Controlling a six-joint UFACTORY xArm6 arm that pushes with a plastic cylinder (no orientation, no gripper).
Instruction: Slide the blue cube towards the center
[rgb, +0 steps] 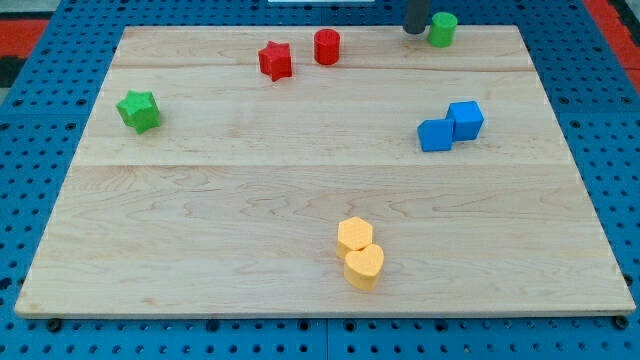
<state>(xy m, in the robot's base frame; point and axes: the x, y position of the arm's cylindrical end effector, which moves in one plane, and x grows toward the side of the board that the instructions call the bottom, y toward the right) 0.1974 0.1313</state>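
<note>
Two blue blocks touch each other at the view's right: a blue cube (435, 135) and a second blue block (466, 120) just down and left of it. My tip (414, 31) is at the view's top edge of the wooden board (300, 200), right beside a green cylinder (442, 29) on its left side. The tip is well above the blue blocks in the view, apart from them.
A red star (275, 60) and a red cylinder (327, 47) stand near the top middle. A green star (138, 110) is at the left. A yellow hexagon (355, 236) and a yellow heart (364, 266) touch near the bottom middle. Blue pegboard surrounds the board.
</note>
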